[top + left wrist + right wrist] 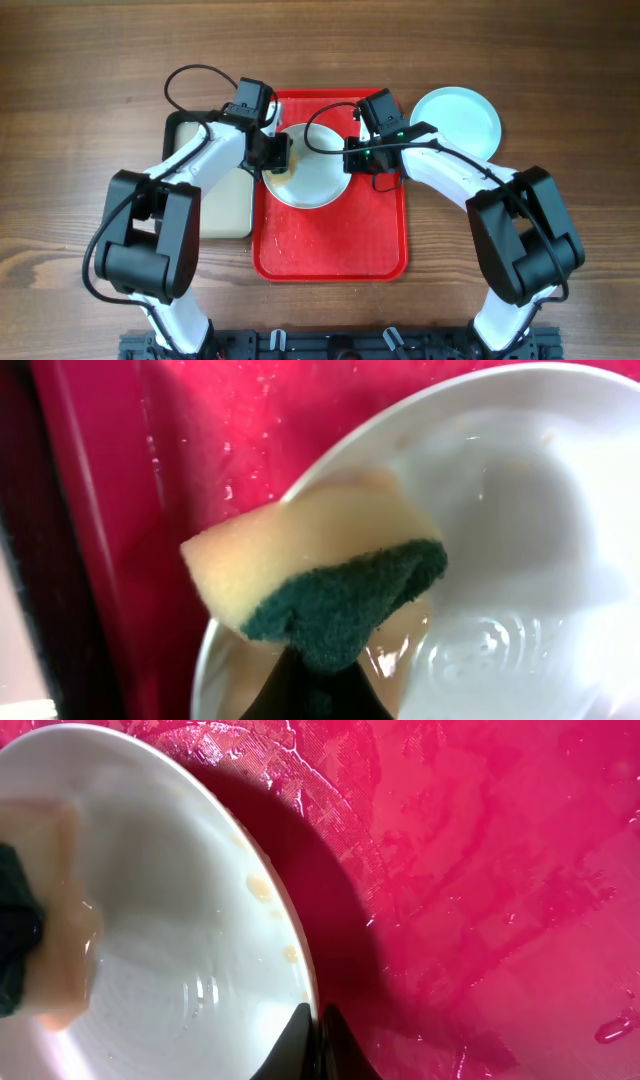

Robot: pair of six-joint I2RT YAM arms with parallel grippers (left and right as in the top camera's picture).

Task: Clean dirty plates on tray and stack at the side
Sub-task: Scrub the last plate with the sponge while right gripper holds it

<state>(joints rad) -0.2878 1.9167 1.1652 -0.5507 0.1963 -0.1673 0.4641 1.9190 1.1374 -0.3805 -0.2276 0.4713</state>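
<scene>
A pale white plate (315, 172) lies on the red tray (330, 250). My right gripper (352, 160) is shut on the plate's right rim (305, 970) and holds it steady on the tray. My left gripper (278, 153) is shut on a yellow sponge with a green scouring side (330, 585) and presses it on the plate's left part (520, 540). Wet streaks and small brownish spots show on the plate. A light aqua plate (456, 122) lies on the table right of the tray. A third plate is not in view.
A beige tray with a dark rim (222, 195) lies on the table just left of the red tray, under my left arm. Water drops cover the red tray's surface (500, 870). Bare wooden table (80, 90) lies all around.
</scene>
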